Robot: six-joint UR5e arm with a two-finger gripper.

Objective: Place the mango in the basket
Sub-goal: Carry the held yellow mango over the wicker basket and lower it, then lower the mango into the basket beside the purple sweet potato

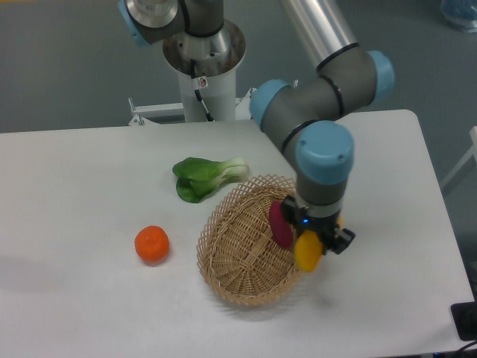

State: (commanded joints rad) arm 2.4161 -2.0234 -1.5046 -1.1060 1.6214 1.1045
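A leafy bok choy [205,176] and a round orange fruit [152,245] share the white table, and a purple-red oblong [280,224] lies in the basket.

One wicker basket [242,250], light tan, open-weave rim. One yellow mango [307,250]. One dark purple-red oblong [280,223], kind of produce unclear. One round orange fruit [151,245]. One bok choy [209,176], green leaves, pale stem. Produce total: four pieces, each a different kind, no duplicates. One white table [74,186]. One robot arm [320,97], grey with light blue joint caps. One gripper [317,239], fingers mostly hidden.
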